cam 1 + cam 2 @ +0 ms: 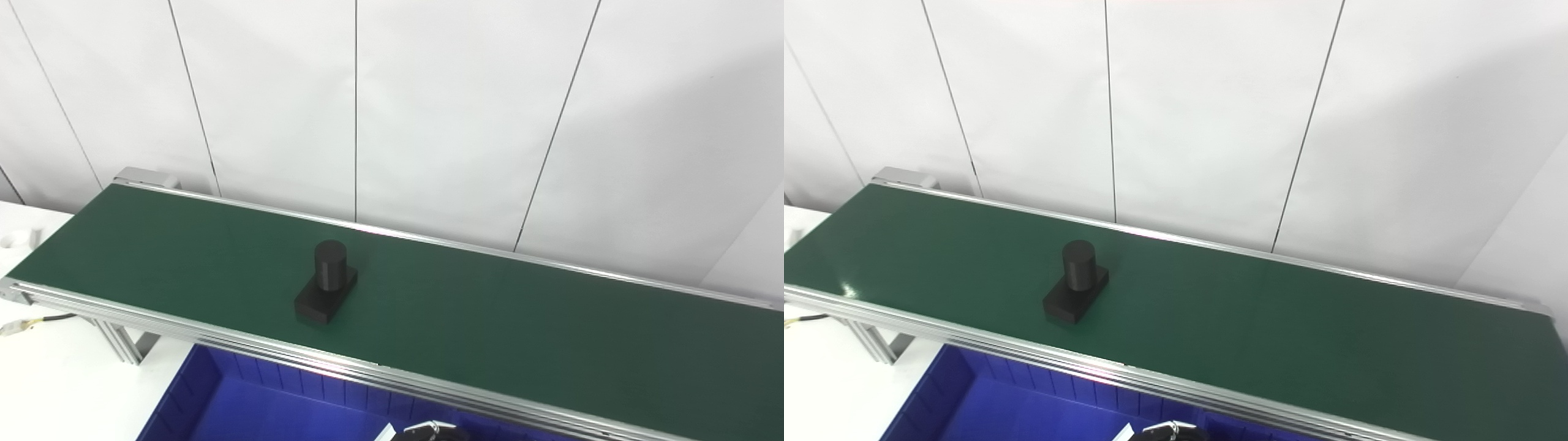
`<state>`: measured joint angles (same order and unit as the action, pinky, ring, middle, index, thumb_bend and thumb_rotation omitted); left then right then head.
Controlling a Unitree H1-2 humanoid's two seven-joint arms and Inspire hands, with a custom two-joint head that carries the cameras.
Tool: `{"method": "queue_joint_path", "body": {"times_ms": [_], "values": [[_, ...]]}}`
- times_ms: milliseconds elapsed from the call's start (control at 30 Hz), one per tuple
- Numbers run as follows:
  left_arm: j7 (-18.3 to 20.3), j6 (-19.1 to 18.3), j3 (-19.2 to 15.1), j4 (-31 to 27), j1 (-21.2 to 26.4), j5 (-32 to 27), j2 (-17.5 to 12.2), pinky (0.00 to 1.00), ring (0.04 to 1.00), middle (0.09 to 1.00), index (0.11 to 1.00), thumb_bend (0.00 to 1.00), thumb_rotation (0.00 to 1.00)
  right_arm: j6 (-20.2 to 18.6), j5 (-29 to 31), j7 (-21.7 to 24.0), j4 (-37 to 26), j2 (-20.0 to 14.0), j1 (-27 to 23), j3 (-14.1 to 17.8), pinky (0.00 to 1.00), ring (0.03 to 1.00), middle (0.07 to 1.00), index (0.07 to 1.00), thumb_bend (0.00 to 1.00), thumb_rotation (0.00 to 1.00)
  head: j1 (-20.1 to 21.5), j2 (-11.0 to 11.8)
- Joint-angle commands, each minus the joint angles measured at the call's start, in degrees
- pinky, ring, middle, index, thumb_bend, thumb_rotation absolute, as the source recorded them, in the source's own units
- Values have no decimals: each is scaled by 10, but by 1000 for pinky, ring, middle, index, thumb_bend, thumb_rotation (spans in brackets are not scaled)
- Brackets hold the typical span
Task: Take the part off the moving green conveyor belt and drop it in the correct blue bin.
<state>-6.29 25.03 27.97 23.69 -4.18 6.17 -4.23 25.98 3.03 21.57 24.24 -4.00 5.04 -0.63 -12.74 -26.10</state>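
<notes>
A black part [326,283], an upright cylinder on a flat rectangular base, stands on the green conveyor belt [490,312], left of the belt's middle and nearer its front rail; it also shows in the right eye view [1076,284]. Below the front rail is a blue bin [257,404] with ribbed walls. Only a small dark and white tip of a robot hand [432,431] pokes in at the bottom edge, over the bin and well below the part. Its fingers are mostly hidden. No other hand shows.
The belt runs from upper left to lower right between aluminium rails [343,361]. A white table [55,380] lies at the left with a cable [37,321] on it. A white panelled wall [429,122] stands behind the belt.
</notes>
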Motion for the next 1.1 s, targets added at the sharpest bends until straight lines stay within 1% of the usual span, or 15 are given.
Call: {"method": "queue_joint_path", "body": {"times_ms": [0, 100, 233, 333, 467, 567, 633, 733, 800, 933, 1067], "values": [[-11, 19, 2, -11, 8, 0, 7, 665, 728, 754, 734, 937, 99, 9, 20, 25, -42, 7, 2, 10, 580, 672, 757, 700, 972, 218, 2, 0], [-13, 19, 4, -5, 12, 1, 10, 663, 727, 754, 736, 938, 100, 9, 53, 64, -92, 20, 10, 26, 579, 667, 756, 700, 957, 202, 3, 1], [-12, 19, 3, 5, 18, -1, 15, 665, 733, 756, 736, 940, 97, 9, 69, 87, -157, 34, 10, 35, 594, 669, 755, 706, 948, 219, 1, 5], [-15, 19, 5, 16, 25, 2, 18, 669, 742, 758, 735, 941, 97, 9, 84, 92, -204, 40, -6, 30, 596, 664, 750, 714, 948, 229, -1, 8], [-25, 19, 10, 25, 31, 7, 20, 652, 729, 754, 735, 943, 91, 8, 101, 78, -231, 42, -39, 15, 613, 680, 767, 735, 949, 261, -1, 11], [-36, 19, 15, 31, 36, 9, 20, 639, 719, 753, 735, 947, 87, 7, 94, 58, -227, 44, -76, 4, 626, 700, 783, 749, 943, 267, -1, 17], [-43, 19, 18, 35, 39, 11, 20, 626, 713, 752, 729, 956, 108, 8, 86, 45, -217, 45, -98, 0, 629, 710, 789, 757, 942, 245, -2, 20], [-49, 19, 22, 41, 43, 11, 21, 621, 709, 751, 726, 960, 113, 8, 72, 25, -202, 48, -129, -5, 620, 704, 785, 756, 942, 219, -3, 23], [-49, 19, 22, 44, 44, 8, 22, 624, 708, 748, 725, 964, 109, 9, 56, 11, -188, 49, -151, -6, 619, 703, 781, 757, 933, 190, -4, 25], [-47, 19, 22, 48, 46, 7, 24, 628, 710, 747, 724, 969, 114, 8, 29, -15, -160, 49, -186, -9, 637, 719, 780, 767, 930, 199, -6, 26], [-44, 19, 21, 48, 46, 4, 24, 632, 714, 750, 724, 967, 104, 9, 14, -33, -130, 51, -217, -14, 629, 726, 789, 778, 912, 159, -3, 25]]}}
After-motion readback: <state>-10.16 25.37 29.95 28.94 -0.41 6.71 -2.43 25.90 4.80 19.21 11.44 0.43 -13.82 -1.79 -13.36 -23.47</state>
